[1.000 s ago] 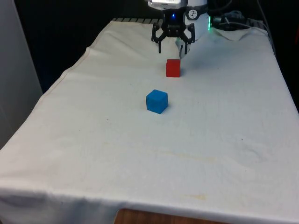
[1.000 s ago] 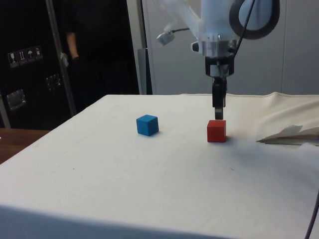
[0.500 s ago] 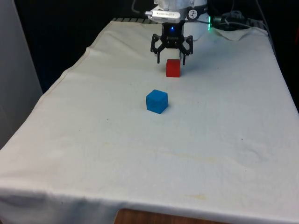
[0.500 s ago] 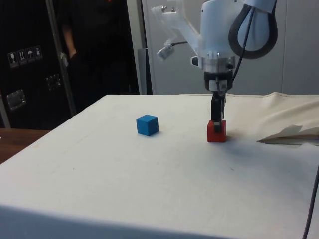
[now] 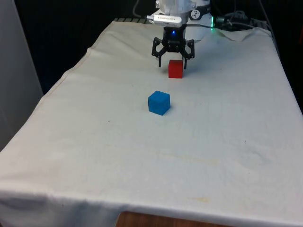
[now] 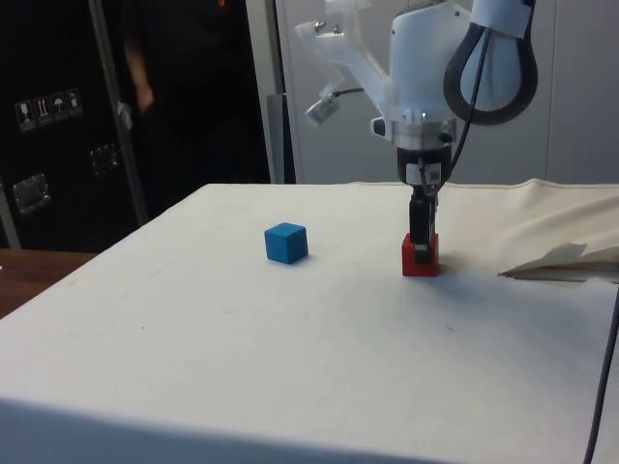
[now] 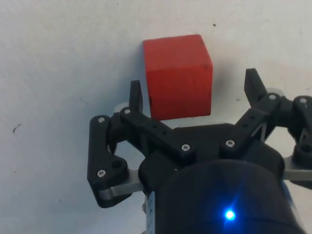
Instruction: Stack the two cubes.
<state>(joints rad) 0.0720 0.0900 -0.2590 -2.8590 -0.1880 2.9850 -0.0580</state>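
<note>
The red cube [image 5: 175, 69] [image 6: 420, 258] [image 7: 178, 76] rests on the white cloth towards the far end of the table. My gripper [image 5: 172, 63] [image 6: 420, 244] [image 7: 192, 92] is open and lowered around it, one finger on each side, with small gaps to the cube's faces. The blue cube [image 5: 158, 102] [image 6: 286, 243] sits apart on the cloth, nearer the front camera than the red one and a little to the front view's left.
A crumpled fold of cloth [image 6: 561, 261] lies beyond the red cube by the robot's base. A person in dark clothes [image 6: 174, 106] stands behind the table in the side view. The table's edge [image 5: 71, 71] runs along the front view's left.
My gripper has come down from above the red cube until its open fingers straddle it. Both cubes have stayed where they were.
</note>
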